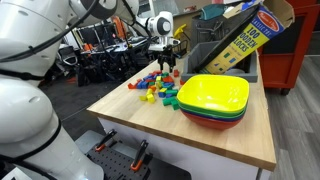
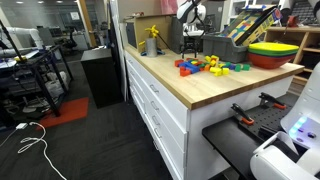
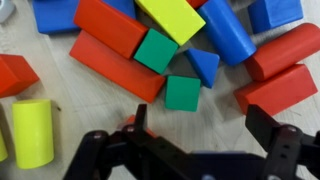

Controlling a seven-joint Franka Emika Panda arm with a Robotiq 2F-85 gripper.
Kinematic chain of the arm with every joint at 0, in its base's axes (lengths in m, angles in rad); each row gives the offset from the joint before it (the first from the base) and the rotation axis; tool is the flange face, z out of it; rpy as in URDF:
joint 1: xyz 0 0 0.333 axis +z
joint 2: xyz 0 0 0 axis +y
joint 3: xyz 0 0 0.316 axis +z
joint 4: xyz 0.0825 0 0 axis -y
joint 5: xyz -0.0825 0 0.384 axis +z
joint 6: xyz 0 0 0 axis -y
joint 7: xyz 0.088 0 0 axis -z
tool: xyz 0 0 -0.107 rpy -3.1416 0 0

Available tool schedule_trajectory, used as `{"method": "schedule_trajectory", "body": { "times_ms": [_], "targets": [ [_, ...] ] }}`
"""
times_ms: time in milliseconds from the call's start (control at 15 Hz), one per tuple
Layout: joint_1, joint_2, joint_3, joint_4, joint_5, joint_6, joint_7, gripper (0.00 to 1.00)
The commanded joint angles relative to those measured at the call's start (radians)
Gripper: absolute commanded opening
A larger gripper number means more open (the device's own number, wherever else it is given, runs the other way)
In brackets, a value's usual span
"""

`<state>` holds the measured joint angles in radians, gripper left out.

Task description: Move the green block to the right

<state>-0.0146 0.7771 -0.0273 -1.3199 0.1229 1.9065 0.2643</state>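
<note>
In the wrist view a small green block (image 3: 183,92) lies flat on the wooden table, just ahead of my open gripper (image 3: 203,125). It sits between the lines of the two fingers, and nothing is held. A second green block (image 3: 156,50) lies further off, wedged among red blocks (image 3: 112,65), a yellow block (image 3: 172,16) and blue blocks (image 3: 227,35). In both exterior views the gripper (image 1: 165,62) (image 2: 192,45) hangs over the block pile (image 1: 158,88) (image 2: 208,66).
A stack of yellow, green and red bowls (image 1: 213,100) (image 2: 272,52) stands beside the pile. A yellow cylinder (image 3: 32,132) and a red block (image 3: 275,88) lie near the fingers. A blocks box (image 1: 243,35) stands at the back of the wooden table (image 1: 190,135).
</note>
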Motion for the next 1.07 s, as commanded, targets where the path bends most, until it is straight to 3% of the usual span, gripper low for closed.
{"method": "schedule_trajectory", "body": {
  "times_ms": [0, 600, 1000],
  "targets": [
    [-0.021, 0.037, 0.005, 0.062, 0.043, -0.056, 0.016, 0.74],
    [-0.030, 0.034, -0.001, 0.064, 0.073, -0.090, 0.038, 0.08],
    [-0.025, 0.014, 0.003, 0.064, 0.076, -0.101, 0.041, 0.08]
  ]
}}
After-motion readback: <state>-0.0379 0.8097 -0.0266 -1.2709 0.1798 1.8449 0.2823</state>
